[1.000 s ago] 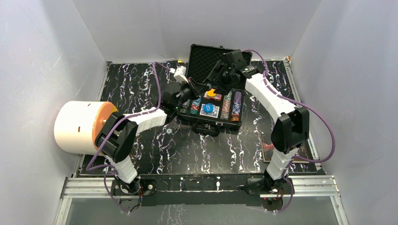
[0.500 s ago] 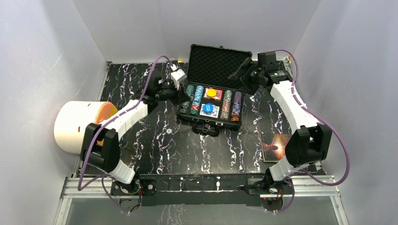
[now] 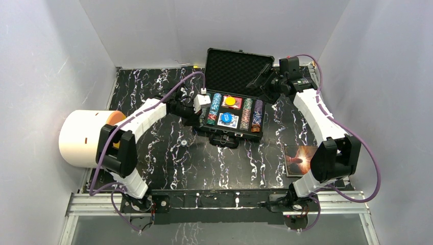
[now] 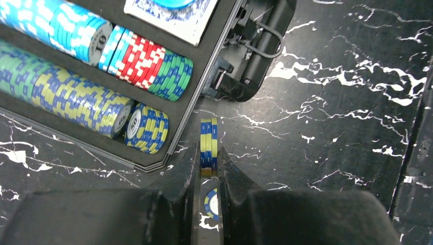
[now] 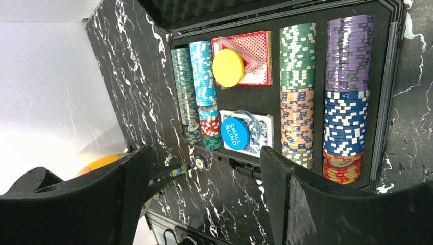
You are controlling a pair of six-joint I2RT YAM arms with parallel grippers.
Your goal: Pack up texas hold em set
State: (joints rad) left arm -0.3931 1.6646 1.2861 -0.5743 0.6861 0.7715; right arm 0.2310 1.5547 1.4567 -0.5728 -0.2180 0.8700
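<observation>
The black case (image 3: 231, 128) lies open at the back centre, its foam lid (image 3: 236, 65) upright. Its tray holds rows of multicoloured chips (image 5: 349, 51), a red deck (image 5: 254, 51) under a yellow disc (image 5: 228, 68), and a blue deck (image 5: 260, 130) under a blue "SMALL BLIND" disc (image 5: 235, 132). My left gripper (image 4: 208, 153) is shut on a few blue-and-yellow chips (image 4: 208, 140), held on edge just outside the case's front left corner (image 4: 168, 153). One more chip (image 4: 212, 203) lies on the table below it. My right gripper (image 5: 205, 153) is open and empty beside the lid's right edge.
A big white cylinder with an orange end (image 3: 84, 138) lies at the left. A dark book (image 3: 301, 159) lies at the right front. The case handle (image 4: 260, 46) sticks out at its front. White walls close in the table on three sides.
My left gripper has swung from the case's back left to its front left corner. My right gripper left the tray for the lid's right edge a second ago, then stayed.
</observation>
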